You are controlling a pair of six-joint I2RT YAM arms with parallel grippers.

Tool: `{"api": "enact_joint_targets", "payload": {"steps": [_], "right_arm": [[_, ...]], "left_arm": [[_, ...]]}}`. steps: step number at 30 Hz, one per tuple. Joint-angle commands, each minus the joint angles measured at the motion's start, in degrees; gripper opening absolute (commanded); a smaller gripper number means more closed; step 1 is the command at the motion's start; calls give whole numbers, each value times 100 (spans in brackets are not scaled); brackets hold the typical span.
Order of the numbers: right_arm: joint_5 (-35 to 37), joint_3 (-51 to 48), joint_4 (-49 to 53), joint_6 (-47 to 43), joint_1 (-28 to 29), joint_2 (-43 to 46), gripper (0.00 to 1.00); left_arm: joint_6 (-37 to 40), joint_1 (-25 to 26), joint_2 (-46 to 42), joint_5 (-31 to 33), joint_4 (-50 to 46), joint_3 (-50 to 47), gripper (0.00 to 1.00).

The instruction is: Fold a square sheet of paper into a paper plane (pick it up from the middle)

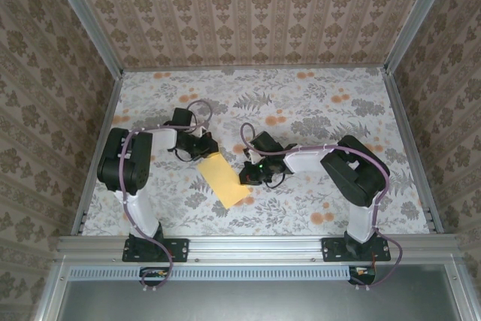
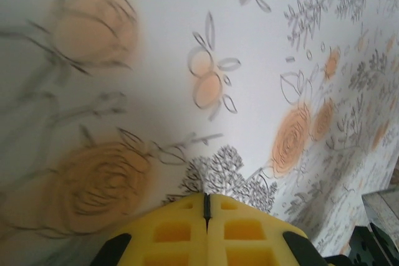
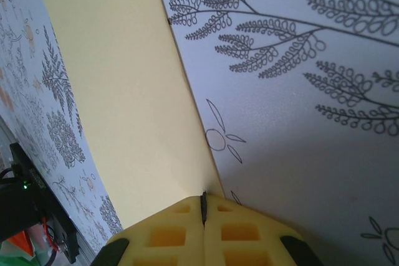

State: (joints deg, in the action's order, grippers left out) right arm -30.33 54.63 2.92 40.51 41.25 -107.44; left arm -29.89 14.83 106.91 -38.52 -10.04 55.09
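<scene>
The square sheet of paper (image 1: 223, 178) lies flat on the flowered tablecloth as a pale-yellow oblong, slanting from upper left to lower right between the two arms. In the right wrist view the sheet (image 3: 124, 91) runs up the left half, its straight edge ending at my fingertips. My right gripper (image 1: 246, 176) (image 3: 203, 196) is shut, its yellow tips resting at the sheet's right edge. My left gripper (image 1: 204, 149) (image 2: 206, 199) is shut with nothing in it, low over the printed cloth by the sheet's far end.
Aluminium rails (image 1: 402, 140) and wallpapered walls close in the table on three sides. Both arm bases sit on the near rail (image 1: 255, 244). A black piece of hardware with a green light (image 3: 25, 200) shows low on the left in the right wrist view.
</scene>
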Motion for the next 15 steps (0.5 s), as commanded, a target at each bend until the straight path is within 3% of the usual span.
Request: {"api": "enact_joint_targets", "payload": {"steps": [1,5,8,10,15], "right_arm": [[273,-309,975,1,22,-10,0],[355,-120,945,-77,57,192,0],[803,265,1211,-307,221,393,0],[1044,547,1344,-445,328,424,2],[1429,1333,1558,-586,571,9,22]], "left_arm": [[258,-301,209,823,-168,126,0],[213,-389,-4,830,-268,316,0],[127,-411,-344,928,-409,407,5],[59,-421,-613,1048,-541,403,12],[-244,-450,-1438,1508,-802,79,39]]}}
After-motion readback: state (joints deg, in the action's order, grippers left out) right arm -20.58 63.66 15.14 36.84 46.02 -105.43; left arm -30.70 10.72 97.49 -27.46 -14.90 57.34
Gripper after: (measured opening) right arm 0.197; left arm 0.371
